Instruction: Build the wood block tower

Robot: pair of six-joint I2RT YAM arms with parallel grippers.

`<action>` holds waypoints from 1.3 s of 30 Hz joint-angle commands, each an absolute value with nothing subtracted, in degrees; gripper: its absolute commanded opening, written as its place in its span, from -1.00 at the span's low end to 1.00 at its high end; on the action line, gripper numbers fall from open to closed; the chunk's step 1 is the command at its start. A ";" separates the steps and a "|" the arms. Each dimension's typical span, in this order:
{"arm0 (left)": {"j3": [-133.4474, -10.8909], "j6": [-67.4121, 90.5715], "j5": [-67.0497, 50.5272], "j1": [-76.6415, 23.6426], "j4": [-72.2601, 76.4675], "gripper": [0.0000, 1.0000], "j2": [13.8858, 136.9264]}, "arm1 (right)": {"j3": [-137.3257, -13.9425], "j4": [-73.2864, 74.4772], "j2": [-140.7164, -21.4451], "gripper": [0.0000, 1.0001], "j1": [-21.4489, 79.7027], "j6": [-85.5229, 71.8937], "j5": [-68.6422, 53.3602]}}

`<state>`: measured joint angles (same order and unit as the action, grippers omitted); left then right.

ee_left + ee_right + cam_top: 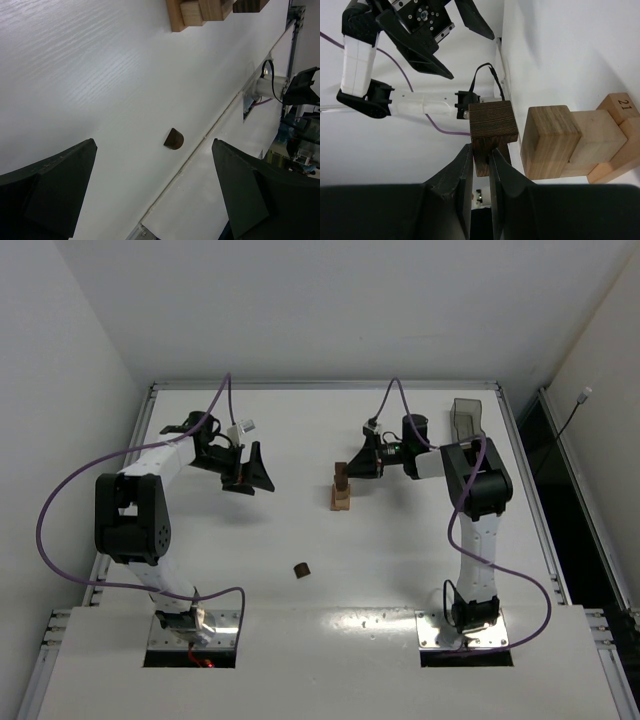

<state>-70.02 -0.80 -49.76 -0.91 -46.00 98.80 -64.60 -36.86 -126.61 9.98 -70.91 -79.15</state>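
Observation:
The tower (342, 498) stands mid-table, several light tan blocks (550, 141) stacked together; its lowest block is marked 21. My right gripper (360, 466) is shut on a dark brown block (492, 129), holding it just above the top tan block with a thin gap showing between them. The gripper shows in the right wrist view (481, 152) with the jaws pinching the block's narrow part. My left gripper (252, 478) is open and empty, left of the tower. A loose dark brown half-round piece (301, 569) lies nearer the arm bases and shows in the left wrist view (173, 139).
A translucent grey bin (465, 420) stands at the back right, behind the right arm. Purple cables loop from both arms. The table's raised rim (320, 385) runs along the back, and a seam crosses the front by the arm bases.

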 commanded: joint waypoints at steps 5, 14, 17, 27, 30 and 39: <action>-71.98 -1.67 -51.42 -0.18 -45.26 1.00 98.79 | -68.20 -39.90 -126.12 -1.00 10.28 -68.73 -82.08; -71.46 -1.67 -51.42 -0.18 -45.26 1.00 98.79 | -69.51 -31.57 -126.65 -1.00 10.28 -63.38 -84.81; -71.46 -1.67 -51.42 -0.18 -45.26 1.00 98.79 | -70.83 -24.29 -127.18 -1.00 10.28 -57.77 -85.34; -71.46 -1.67 -51.42 -0.18 -45.26 1.00 98.79 | -83.50 20.82 -132.01 -1.00 10.81 -22.77 -84.29; -71.46 -1.67 -51.42 -0.18 -45.26 1.00 98.79 | -82.97 20.21 -132.01 -1.00 10.81 -22.76 -84.29; -71.46 -1.67 -51.42 -0.18 -45.26 1.00 98.79 | -81.83 20.21 -130.26 -1.00 10.81 -22.76 -83.76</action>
